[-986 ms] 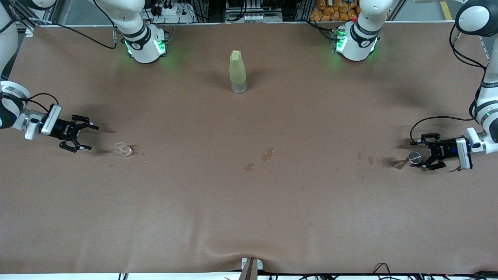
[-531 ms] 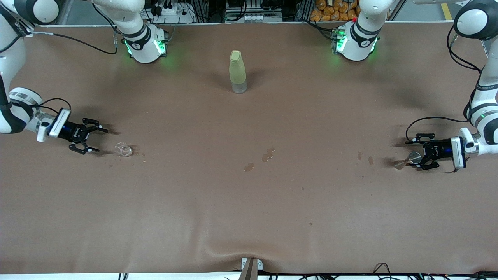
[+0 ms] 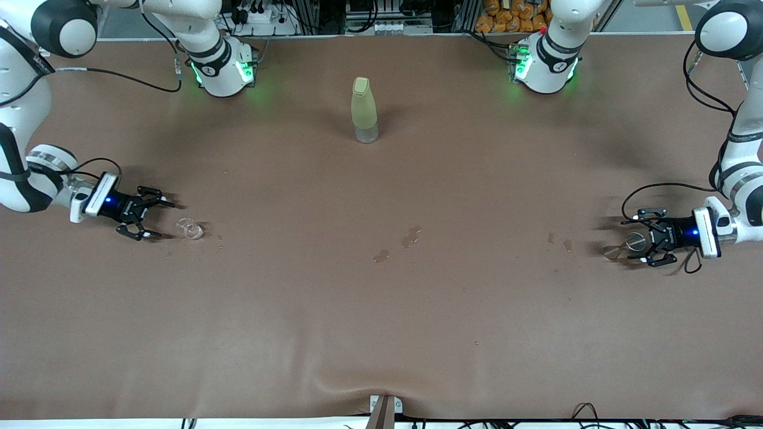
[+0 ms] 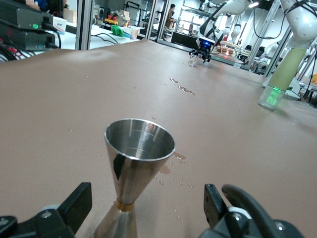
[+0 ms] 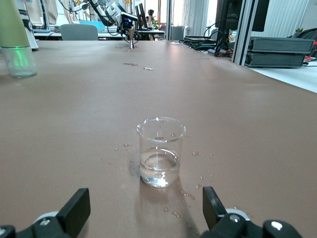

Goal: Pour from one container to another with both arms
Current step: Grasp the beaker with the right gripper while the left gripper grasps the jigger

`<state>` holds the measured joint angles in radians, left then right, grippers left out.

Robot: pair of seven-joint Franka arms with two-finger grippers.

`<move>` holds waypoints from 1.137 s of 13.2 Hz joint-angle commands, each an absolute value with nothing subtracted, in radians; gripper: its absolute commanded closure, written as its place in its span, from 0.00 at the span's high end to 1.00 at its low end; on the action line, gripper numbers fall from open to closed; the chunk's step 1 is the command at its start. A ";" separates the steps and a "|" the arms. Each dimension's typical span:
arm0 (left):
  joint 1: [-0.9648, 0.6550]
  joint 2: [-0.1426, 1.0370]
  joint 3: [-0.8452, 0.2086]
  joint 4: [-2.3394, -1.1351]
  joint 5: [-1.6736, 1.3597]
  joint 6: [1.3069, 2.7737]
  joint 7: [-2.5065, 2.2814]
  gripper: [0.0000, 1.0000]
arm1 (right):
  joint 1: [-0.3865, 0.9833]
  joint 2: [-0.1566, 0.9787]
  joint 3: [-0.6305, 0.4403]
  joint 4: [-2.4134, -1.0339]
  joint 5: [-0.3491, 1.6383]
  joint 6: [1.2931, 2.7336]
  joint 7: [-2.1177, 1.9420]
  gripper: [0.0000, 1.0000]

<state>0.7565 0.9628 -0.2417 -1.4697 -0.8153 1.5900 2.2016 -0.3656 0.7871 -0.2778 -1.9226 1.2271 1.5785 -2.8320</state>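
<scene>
- The worktop (image 3: pixel 381 310) is covered by one brown sheet, smooth except for a ripple at the edge nearest the front camera.
- Small wet patches (image 3: pixel 410 237) mark the middle of the sheet, with more droplets near each cup.
- The silver metal cup (image 3: pixel 635 242) stands upright at the left arm's end of the worktop, its narrow waist flaring to a round rim.
- The left claw (image 3: pixel 642 238) sits low around that cup, fingers spread on either side and not touching it.
- The clear glass cup (image 3: pixel 189 228) stands at the right arm's end, with a little liquid in its bottom.
- The right claw (image 3: pixel 151 219) is low just beside the glass cup, fingers spread wide, holding nothing.
- A tall yellow-green bottle (image 3: pixel 364 109) stands alone between the two arm bases.
- Past the worktop, the wrist views show metal frames, cables, shelving and stacked equipment.
</scene>
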 commanded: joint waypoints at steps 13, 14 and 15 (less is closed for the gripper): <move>0.758 1.029 -0.232 -1.459 -0.985 1.578 2.342 1.00 | -0.328 0.890 -0.219 -1.914 1.400 1.537 -3.192 1.00; 0.758 1.029 -0.232 -1.459 -0.985 1.578 2.341 1.00 | -0.322 0.894 -0.219 -1.914 1.407 1.537 -3.203 1.00; 0.758 1.029 -0.232 -1.459 -0.985 1.578 2.341 1.00 | -0.316 0.897 -0.219 -1.914 1.419 1.537 -3.209 1.00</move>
<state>0.7578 1.0228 -0.2334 -1.4694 -0.9640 1.5884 2.3550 -0.3273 0.8647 -0.2114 -1.9008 1.3672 1.5534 -2.8562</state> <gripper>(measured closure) 0.000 0.000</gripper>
